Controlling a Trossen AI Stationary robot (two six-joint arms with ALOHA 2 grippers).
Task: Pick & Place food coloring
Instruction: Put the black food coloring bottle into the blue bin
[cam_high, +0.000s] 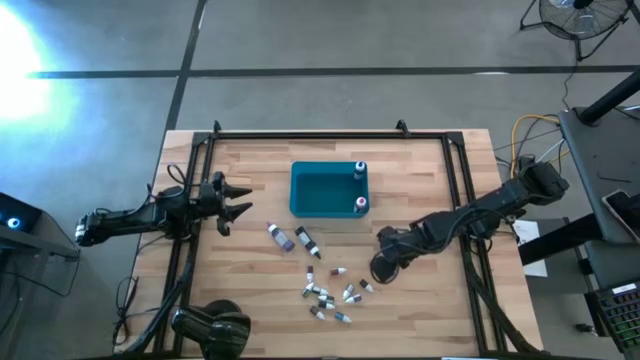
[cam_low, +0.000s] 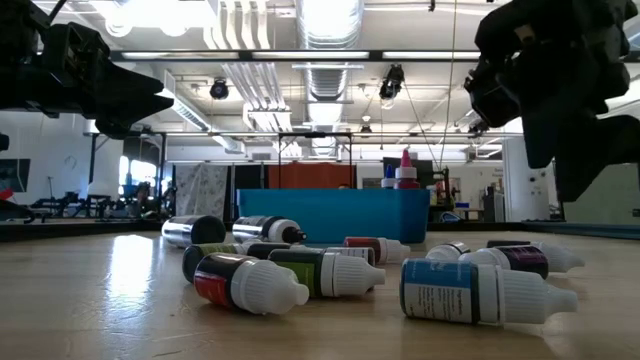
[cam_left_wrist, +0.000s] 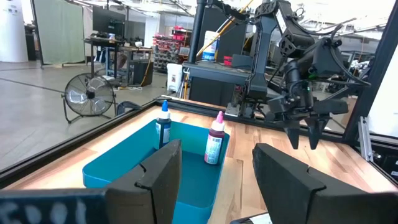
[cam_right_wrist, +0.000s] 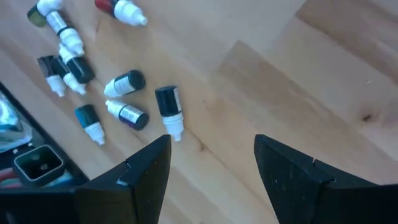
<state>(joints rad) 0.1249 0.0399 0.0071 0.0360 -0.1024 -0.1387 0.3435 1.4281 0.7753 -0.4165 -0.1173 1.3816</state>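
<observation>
Two upright food coloring bottles stand inside the teal rectangular bin (cam_high: 328, 190), both against its right-hand wall in the high view: a blue-bodied bottle (cam_high: 359, 170) at the far corner and a red-bodied bottle (cam_high: 360, 204) at the near corner. The bin sits mid-table on the pale butcher-block tabletop (cam_high: 420, 170), whose planks are edged by a black metal frame (cam_high: 330, 134).

Most of the food coloring lies loose on the wood in front of the bin. Two longer dark bottles (cam_high: 281, 237) lie on their sides just in front of it, and a scatter of tiny bottles (cam_high: 328, 293) with pale conical caps lies closer to the table's front edge.

Over the right side of that scatter hangs the right gripper (cam_right_wrist: 211, 180), tilted downward, its dark fingers spread apart and holding nothing, a small dark bottle (cam_right_wrist: 169, 107) just ahead of one fingertip. Off at the table's left edge, the left gripper (cam_high: 238, 198) reaches level toward the bin, fingers likewise parted and empty.
</observation>
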